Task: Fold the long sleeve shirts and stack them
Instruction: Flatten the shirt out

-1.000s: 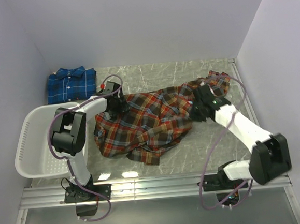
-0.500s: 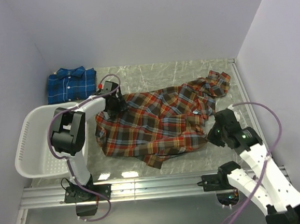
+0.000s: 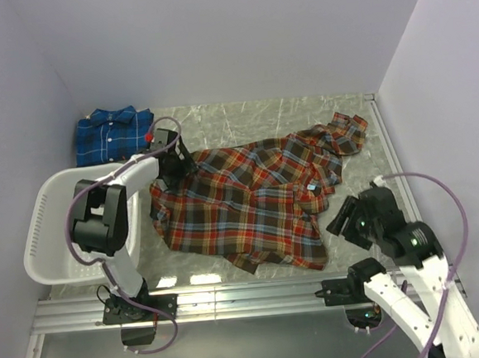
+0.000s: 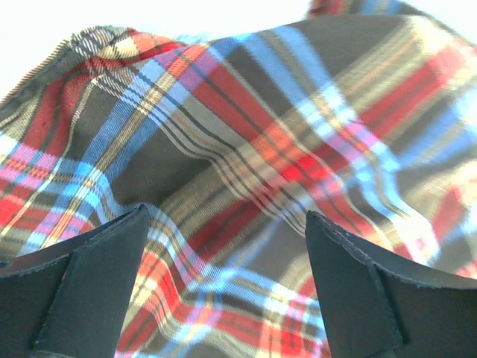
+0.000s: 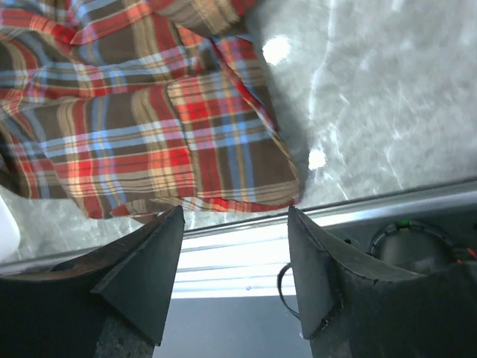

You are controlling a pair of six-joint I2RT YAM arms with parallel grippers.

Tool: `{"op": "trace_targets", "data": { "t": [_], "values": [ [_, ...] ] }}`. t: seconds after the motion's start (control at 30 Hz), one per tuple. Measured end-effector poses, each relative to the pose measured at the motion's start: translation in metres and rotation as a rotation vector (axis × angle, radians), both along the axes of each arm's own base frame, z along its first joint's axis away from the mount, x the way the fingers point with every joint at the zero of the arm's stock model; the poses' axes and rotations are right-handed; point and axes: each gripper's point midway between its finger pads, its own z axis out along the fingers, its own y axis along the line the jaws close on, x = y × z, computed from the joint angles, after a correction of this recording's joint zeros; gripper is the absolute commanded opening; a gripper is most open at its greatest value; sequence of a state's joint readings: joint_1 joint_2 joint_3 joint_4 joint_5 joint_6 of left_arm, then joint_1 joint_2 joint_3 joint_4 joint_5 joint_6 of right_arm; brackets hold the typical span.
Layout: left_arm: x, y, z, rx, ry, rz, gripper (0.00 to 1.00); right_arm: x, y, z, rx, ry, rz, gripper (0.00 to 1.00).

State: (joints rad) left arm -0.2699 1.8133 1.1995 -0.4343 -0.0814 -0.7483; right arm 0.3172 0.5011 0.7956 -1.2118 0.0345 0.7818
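The red-orange plaid shirt (image 3: 250, 203) is seen spread out and wrinkled across the middle of the marbled table (image 3: 243, 116), with one bunched end reaching toward the far right. The blue plaid shirt (image 3: 113, 135) is laid folded in the far left corner, apart from it. The left gripper (image 3: 166, 170) is lowered at the red-orange shirt's far left edge; its fingers (image 4: 97, 283) are spread wide, the plaid cloth is seen beneath them, and nothing is pinched. The right gripper (image 3: 348, 218) is held raised near the shirt's near right corner, jaws parted, nothing grasped. A white slotted basket (image 3: 49, 235) is set at the left, beside the left arm
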Motion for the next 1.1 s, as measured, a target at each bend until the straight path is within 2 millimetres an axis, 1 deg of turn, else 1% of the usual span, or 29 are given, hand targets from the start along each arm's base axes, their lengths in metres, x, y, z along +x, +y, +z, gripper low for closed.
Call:
{"op": "trace_targets", "data": {
  "t": [0.07,0.1,0.23,0.3,0.37,0.43,0.47,0.57,0.63,0.67,0.73,0.8,0.83,0.93,1.07,1.1],
  "values": [
    [0.001,-0.002,0.014,-0.011,-0.031,-0.008,0.94,0.013,0.007,0.004,-0.002,0.008,0.03,0.65],
    [0.001,-0.003,0.023,-0.015,-0.051,-0.012,0.94,0.022,0.011,0.002,-0.002,0.015,0.046,0.65],
    [-0.001,-0.009,0.056,-0.014,-0.129,-0.039,0.94,0.06,0.026,-0.011,-0.024,0.052,0.09,0.66],
    [-0.004,-0.013,0.067,-0.007,-0.154,-0.058,0.94,0.079,0.034,-0.02,-0.038,0.08,0.119,0.66],
    [-0.007,-0.016,0.069,0.004,-0.159,-0.074,0.94,0.098,0.043,-0.028,-0.055,0.094,0.15,0.65],
    [-0.01,-0.017,0.068,0.027,-0.154,-0.09,0.94,0.115,0.055,-0.037,-0.08,0.109,0.191,0.65],
    [-0.011,-0.017,0.066,0.035,-0.149,-0.096,0.94,0.125,0.063,-0.039,-0.099,0.106,0.215,0.65],
    [-0.012,-0.017,0.061,0.053,-0.141,-0.109,0.94,0.153,0.077,-0.039,-0.184,0.097,0.232,0.65],
    [-0.013,-0.016,0.055,0.066,-0.129,-0.11,0.94,0.179,0.083,-0.04,-0.272,0.08,0.214,0.65],
    [-0.015,-0.015,0.05,0.072,-0.119,-0.11,0.94,0.186,0.084,-0.044,-0.307,0.083,0.207,0.65],
    [-0.019,-0.013,0.04,0.084,-0.091,-0.111,0.94,0.199,0.079,-0.057,-0.401,0.108,0.183,0.65],
    [-0.021,-0.011,0.03,0.099,-0.062,-0.113,0.94,0.205,0.069,-0.074,-0.482,0.148,0.161,0.65],
    [-0.021,-0.011,0.026,0.105,-0.053,-0.113,0.94,0.204,0.063,-0.084,-0.525,0.177,0.154,0.65],
    [-0.023,-0.009,0.019,0.12,-0.033,-0.116,0.94,0.2,0.047,-0.104,-0.613,0.242,0.136,0.65],
    [-0.024,-0.007,0.018,0.131,-0.029,-0.121,0.94,0.201,0.025,-0.109,-0.671,0.271,0.087,0.63],
    [-0.025,-0.006,0.017,0.135,-0.025,-0.121,0.94,0.2,0.015,-0.11,-0.68,0.277,0.062,0.63]
  ]
}}
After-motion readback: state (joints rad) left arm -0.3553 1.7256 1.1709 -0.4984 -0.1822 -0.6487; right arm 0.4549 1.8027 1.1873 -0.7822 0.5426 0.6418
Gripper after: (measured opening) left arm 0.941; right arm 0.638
